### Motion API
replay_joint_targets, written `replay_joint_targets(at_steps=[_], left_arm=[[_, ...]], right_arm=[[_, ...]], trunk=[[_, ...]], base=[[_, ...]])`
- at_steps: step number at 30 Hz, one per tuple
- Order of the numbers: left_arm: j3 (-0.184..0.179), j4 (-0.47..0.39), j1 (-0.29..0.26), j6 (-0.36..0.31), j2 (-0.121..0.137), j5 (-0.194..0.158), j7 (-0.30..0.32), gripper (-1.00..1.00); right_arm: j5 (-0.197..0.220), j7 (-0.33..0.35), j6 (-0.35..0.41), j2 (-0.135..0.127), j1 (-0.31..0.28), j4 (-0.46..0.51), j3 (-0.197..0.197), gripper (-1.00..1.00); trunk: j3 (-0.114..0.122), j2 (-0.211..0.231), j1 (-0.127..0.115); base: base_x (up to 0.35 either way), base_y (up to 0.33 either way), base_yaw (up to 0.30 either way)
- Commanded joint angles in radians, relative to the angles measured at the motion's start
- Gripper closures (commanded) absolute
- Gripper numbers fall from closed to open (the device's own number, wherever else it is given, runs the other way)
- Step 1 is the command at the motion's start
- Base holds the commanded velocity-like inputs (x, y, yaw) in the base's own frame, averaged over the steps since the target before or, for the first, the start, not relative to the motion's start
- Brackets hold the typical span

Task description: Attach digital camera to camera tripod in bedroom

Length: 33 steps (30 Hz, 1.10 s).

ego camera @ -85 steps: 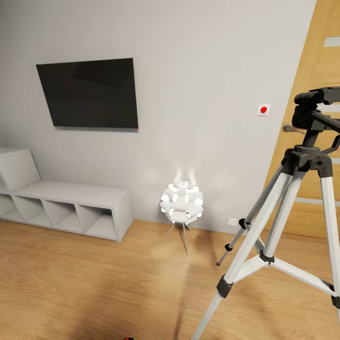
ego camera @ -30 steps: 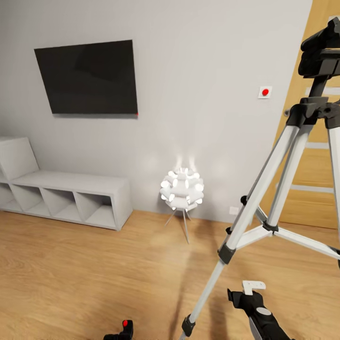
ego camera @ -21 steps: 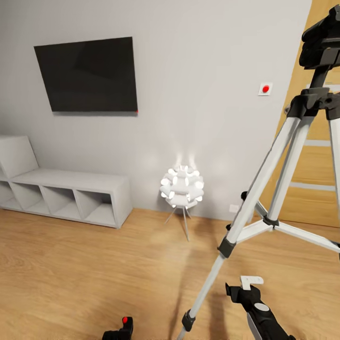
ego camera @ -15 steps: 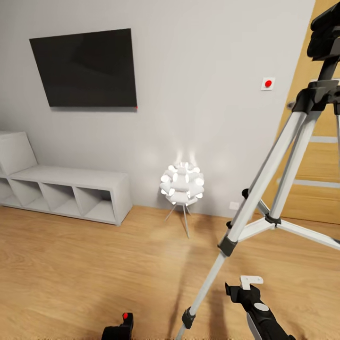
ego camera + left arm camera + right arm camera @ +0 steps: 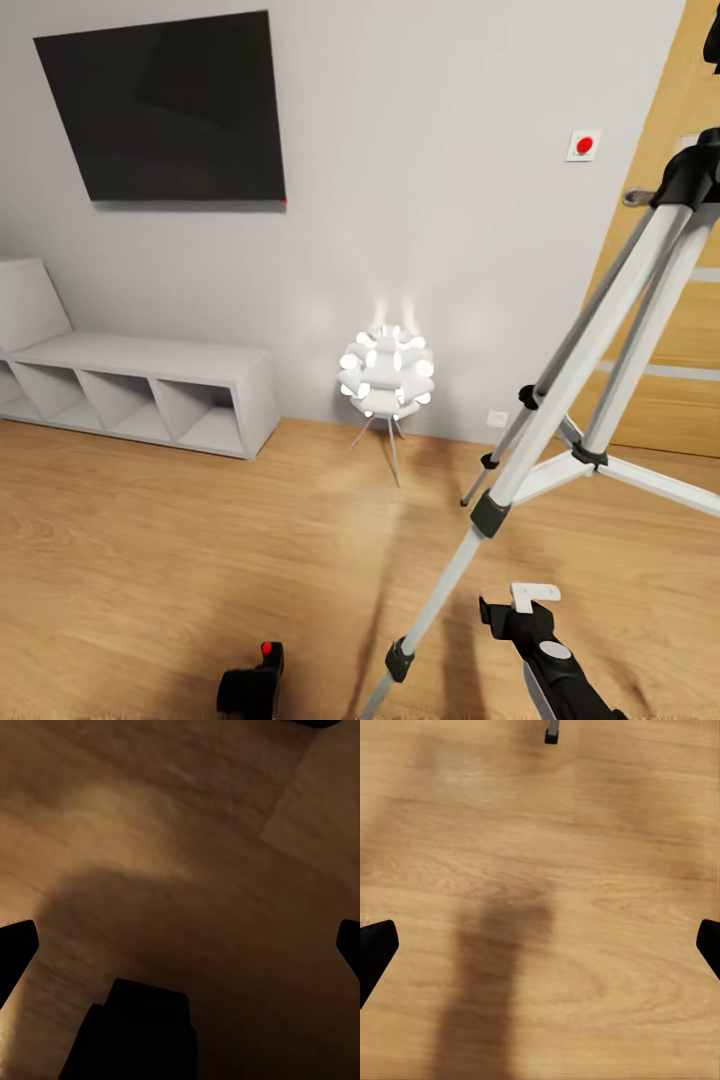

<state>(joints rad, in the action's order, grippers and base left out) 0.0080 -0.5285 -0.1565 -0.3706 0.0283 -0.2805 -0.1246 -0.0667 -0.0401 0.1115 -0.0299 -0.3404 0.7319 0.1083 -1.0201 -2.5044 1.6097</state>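
Tripod on the right, camera low at the robot's left arm.

The camera tripod [image 5: 560, 400] stands upright, long axis vertical, legs splayed over the wood floor [image 5: 150, 560] before the door [image 5: 670, 300]. The digital camera [image 5: 252, 685], red spot up, sits at the head view's bottom edge. Left gripper [image 5: 180, 945] fingers wide apart, camera just under them; whether they touch it, I cannot tell. Right gripper [image 5: 540, 945] spread over bare floor. Open floor runs to the shelves [image 5: 140, 400] and lamp [image 5: 386, 378].

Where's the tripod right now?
In the head view the camera tripod stands at the right on the wood floor, in front of the wooden door and right of the glowing white lamp.
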Motion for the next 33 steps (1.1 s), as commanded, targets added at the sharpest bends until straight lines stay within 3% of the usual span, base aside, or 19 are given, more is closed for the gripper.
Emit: replay_joint_targets(at_steps=[1,28,33], left_arm=[[0.000,-0.002,0.000,-0.005,0.000,-0.011,-0.006,-1.00],[-0.001,-0.006,0.000,-0.005,-0.001,-0.009,-0.008,-1.00],[-0.002,-0.062,0.000,0.017,0.000,-0.007,-0.023,-1.00]], right_arm=[[-0.007,-0.004,0.006,0.000,0.000,0.002,0.000,-1.00],[-0.004,-0.027,0.004,0.001,0.000,0.001,0.000,-1.00],[-0.004,-0.027,0.004,0.001,0.000,0.001,0.001,-1.00]], trunk=[[-0.005,-0.001,0.000],[-0.109,-0.007,0.012],[-0.129,-0.008,0.015]], base=[[0.000,0.000,0.000],[0.000,0.000,0.000],[0.000,0.000,0.000]])
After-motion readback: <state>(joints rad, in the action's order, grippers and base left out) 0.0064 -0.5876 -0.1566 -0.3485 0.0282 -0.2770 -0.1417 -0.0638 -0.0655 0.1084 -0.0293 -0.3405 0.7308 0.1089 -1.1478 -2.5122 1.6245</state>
